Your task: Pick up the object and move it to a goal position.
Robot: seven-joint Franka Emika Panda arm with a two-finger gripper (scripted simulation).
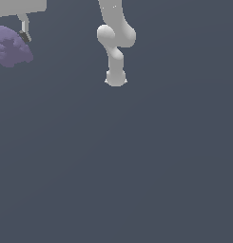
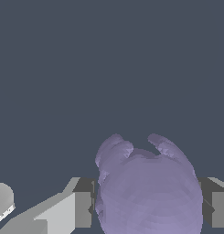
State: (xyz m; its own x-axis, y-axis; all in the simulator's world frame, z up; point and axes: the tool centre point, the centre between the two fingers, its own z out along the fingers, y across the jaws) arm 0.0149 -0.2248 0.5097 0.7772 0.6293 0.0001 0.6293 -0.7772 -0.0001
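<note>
Wrist view shows us the small, lumpy lavender-purple matte object [image 2: 147, 189] sitting between the two grey finger pads [image 2: 83, 209], one on each side and each right against its flanks. We read the jaws as closed on the object, open only as wide as the lump itself. In the exterior view the same object [image 1: 11, 46] appears at the far left of the picture, up near the top edge, with a thin finger [image 1: 24, 29] of the white gripper [image 1: 25, 33] meeting its upper right side. Whether it touches the plain dark grey-blue surface [image 1: 137, 166] or hangs clear of it we cannot tell, since no shadow shows.

We judge the step in hand to be the carry to the goal. No goal marker is visible in either picture, so we cannot say how far off it lies. To do this well we would keep the squeeze steady, move smoothly, and avoid quick turns of the wrist, because an irregular lump held on two small pads could pivot or slip.

Counting: one lavender object, one gripper with two fingers, and one white jointed robot arm [image 1: 116, 42] far back in the exterior view.
</note>
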